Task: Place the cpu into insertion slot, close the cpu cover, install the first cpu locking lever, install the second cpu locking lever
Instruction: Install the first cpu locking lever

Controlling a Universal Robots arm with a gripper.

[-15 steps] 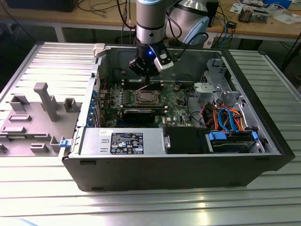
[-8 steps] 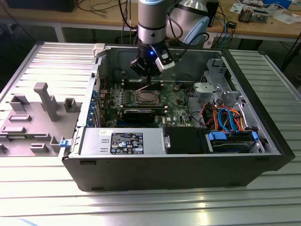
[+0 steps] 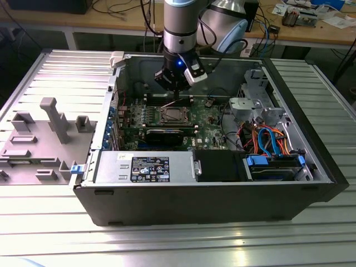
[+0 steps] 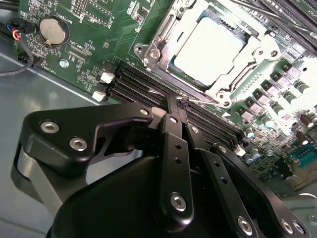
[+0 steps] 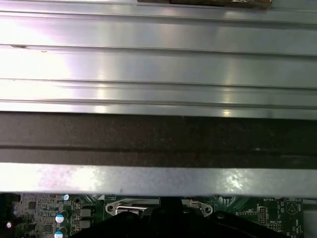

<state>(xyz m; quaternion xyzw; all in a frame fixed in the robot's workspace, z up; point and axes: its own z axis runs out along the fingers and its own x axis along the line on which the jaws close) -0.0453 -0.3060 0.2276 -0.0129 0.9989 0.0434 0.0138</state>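
The cpu (image 4: 208, 47), a pale silver square, lies seated in the insertion slot (image 3: 174, 115) on the green motherboard. The cpu cover (image 4: 225, 87), a silver frame, lies flat around it with the chip showing through its window. My gripper (image 4: 173, 105) is shut, its black fingertips pressed together just outside the socket's edge, over the black memory slots. A thin silver lever wire (image 4: 205, 100) runs along that socket edge right by the fingertips. In the exterior view the gripper (image 3: 177, 95) hangs just behind the socket, inside the open computer case.
Black memory slots (image 4: 129, 82) and a coin battery (image 4: 53, 30) flank the socket. A long black expansion card (image 3: 164, 133) lies in front of it. The power supply (image 3: 144, 167), the drive cage with cables (image 3: 267, 139) and the case walls (image 5: 158, 139) hem the board in.
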